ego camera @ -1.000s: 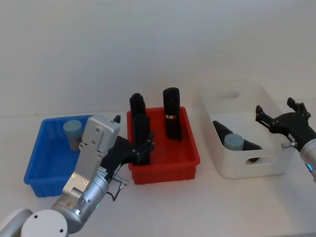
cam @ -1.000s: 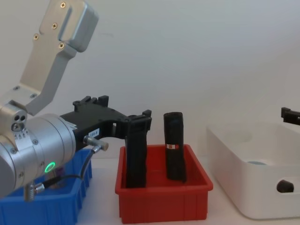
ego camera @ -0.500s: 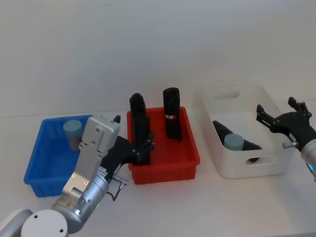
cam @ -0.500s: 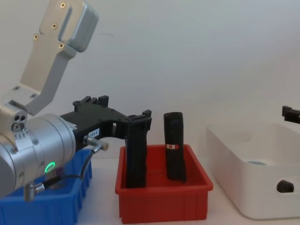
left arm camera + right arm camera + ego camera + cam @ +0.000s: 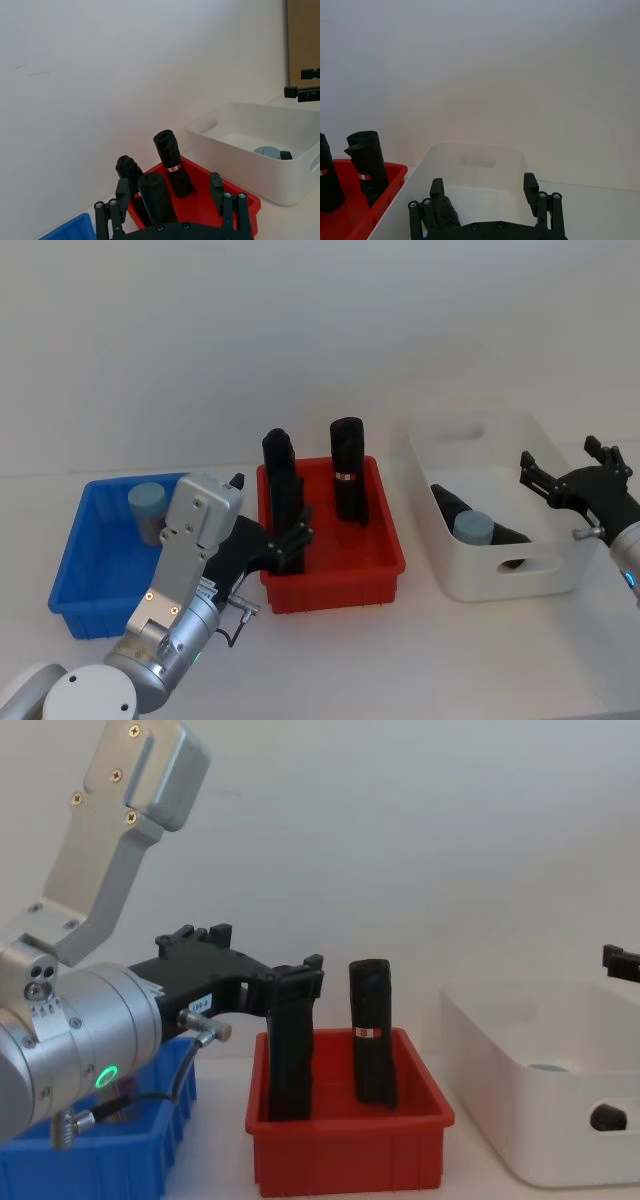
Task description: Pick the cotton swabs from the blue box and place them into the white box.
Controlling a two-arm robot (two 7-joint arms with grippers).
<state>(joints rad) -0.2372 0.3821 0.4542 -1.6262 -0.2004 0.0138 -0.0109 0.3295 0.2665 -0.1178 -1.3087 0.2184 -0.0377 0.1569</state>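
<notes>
Three bins stand in a row on the white bench [image 5: 400, 660]. The blue box [image 5: 75, 580] is at the robot's left, the red bin [image 5: 335, 585] in the middle, the white box [image 5: 470, 585] at its right. One jar of cotton swabs [image 5: 148, 508] with a pale blue-grey lid stands in the far part of the blue box. A second jar [image 5: 473, 528] lies in the white box, beside a dark object. Tall black rolls [image 5: 348, 472] stand upright in the red bin. The left hand [image 5: 290, 540] hovers over the near left edge of the red bin, between it and the blue box, fingers spread and empty. The right hand [image 5: 570, 475] hangs beside the white box's right wall, fingers likewise apart and holding nothing.
</notes>
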